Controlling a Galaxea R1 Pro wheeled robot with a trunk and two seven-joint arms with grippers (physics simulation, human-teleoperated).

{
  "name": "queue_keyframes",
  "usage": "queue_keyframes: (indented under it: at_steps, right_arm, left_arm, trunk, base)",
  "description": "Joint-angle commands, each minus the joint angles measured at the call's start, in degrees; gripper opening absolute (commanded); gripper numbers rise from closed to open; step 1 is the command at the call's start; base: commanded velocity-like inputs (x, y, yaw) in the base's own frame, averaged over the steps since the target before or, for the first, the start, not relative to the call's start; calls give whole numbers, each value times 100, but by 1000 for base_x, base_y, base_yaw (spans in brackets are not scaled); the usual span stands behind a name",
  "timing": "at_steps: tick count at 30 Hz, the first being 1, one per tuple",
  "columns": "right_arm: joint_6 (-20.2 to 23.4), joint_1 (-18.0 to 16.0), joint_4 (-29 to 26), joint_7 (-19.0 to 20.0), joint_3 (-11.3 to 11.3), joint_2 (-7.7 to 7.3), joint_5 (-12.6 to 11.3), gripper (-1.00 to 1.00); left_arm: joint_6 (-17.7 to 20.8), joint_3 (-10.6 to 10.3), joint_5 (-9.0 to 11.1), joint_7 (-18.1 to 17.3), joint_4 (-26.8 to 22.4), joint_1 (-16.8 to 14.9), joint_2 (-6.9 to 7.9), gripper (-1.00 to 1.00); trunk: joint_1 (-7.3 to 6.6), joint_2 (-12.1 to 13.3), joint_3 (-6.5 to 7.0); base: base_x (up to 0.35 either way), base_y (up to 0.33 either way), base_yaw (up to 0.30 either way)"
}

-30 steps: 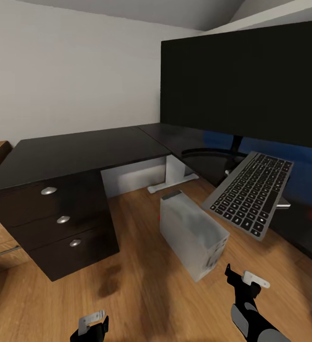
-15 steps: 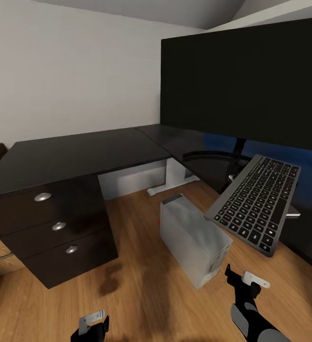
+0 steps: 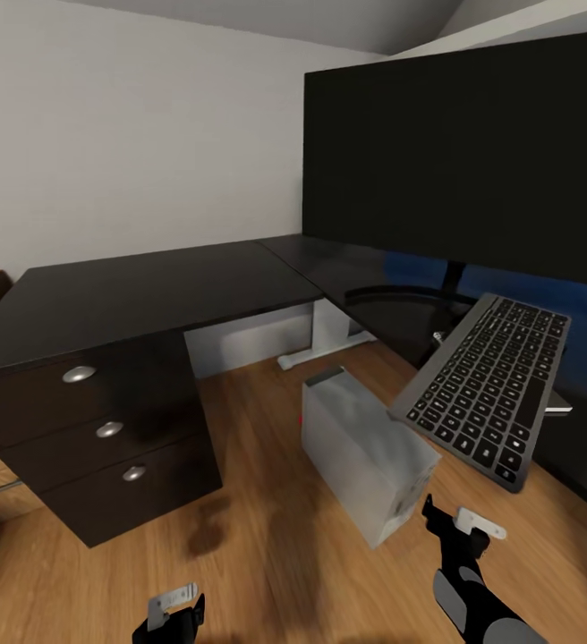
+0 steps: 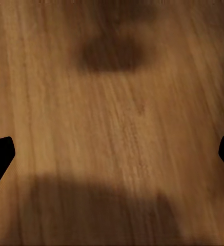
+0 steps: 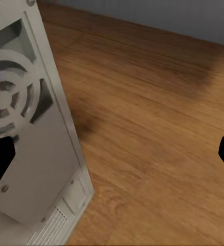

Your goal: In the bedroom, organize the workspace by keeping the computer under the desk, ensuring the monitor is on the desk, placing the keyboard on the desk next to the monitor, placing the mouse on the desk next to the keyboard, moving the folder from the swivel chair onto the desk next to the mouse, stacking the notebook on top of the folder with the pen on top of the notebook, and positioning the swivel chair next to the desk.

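While both tools [image 3: 174,608] [image 3: 459,523] gape empty, computer [image 3: 365,456] on wooden floor [image 3: 267,537], desk [image 3: 141,295] drawers closed.

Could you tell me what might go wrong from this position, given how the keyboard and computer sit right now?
1. The keyboard is steeply tilted, its lower end past the desk edge above the computer; it could slide off onto the tower or floor.
2. The right gripper, open, hangs close beside the computer; a careless move could knock the tower further from under the desk.
3. The monitor stands just behind the keyboard, so reaching for it risks bumping the stand.
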Motion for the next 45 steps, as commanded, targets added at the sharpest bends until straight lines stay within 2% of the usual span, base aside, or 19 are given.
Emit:
queue_keyframes:
  at_steps: [1,11,23,35,45]
  right_arm:
    - [-34,-3,2,0,23,1,-40,100]
    - [-92,-3,5,9,40,21,-14,100]
    - [-96,-3,6,7,38,23,-29,100]
    - [-97,-3,6,3,23,26,-52,100]
    - [-96,-3,6,0,22,26,-54,100]
  left_arm:
    - [-19,-11,27,20,3,-2,2,100]
    - [-19,-21,25,31,-2,-2,-2,100]
    - [-20,-11,25,41,-9,-2,-12,100]
    - [-23,-10,28,32,-23,-2,-4,100]
    - [-27,-2,26,41,-26,-2,5,100]
  trunk:
    - [0,-2,-5]
    - [0,-2,-5]
    - [31,-18,-271]
    - [31,-18,-271]
    - [31,-18,-284]
  base:
    - [142,38,0]
    - [44,12,0]
    - [2,1,0]
    - [0,0,19]
    - [0,0,161]
